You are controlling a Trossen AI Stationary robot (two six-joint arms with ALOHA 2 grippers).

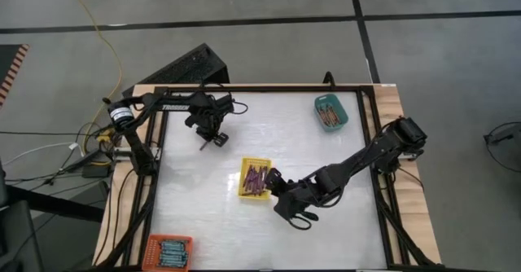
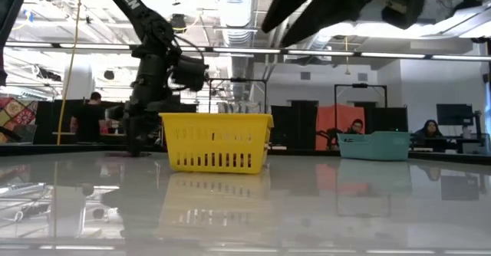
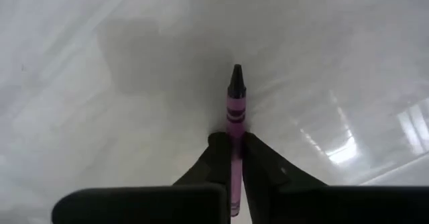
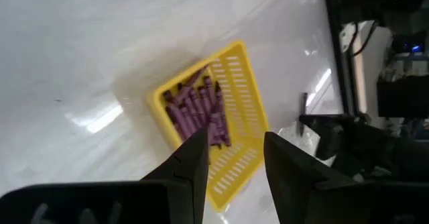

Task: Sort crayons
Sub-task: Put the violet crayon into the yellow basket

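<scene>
A purple crayon (image 3: 236,100) with a dark tip lies on the white table, far left of centre, and my left gripper (image 3: 236,158) is shut on it. That gripper (image 1: 213,141) points straight down at the table and also shows in the low view (image 2: 136,147). The yellow tray (image 1: 255,178) at mid table holds several purple crayons (image 4: 198,110). My right gripper (image 4: 234,160) hangs open above the tray's right side (image 1: 275,182), with nothing between its fingers. My left gripper pinches the purple crayon by its two long sides, about halfway along its paper sleeve (image 3: 235,143), between the two fingers (image 3: 218,158). The fingers come from above, point down and lie across the crayon. The crayon lies level, seemingly flat on the table.
A teal tray (image 1: 331,112) with crayons stands at the far right. An orange tray (image 1: 167,252) with bluish crayons sits at the near left edge. A black frame (image 1: 260,89) runs round the table top. People sit in the room beyond the table.
</scene>
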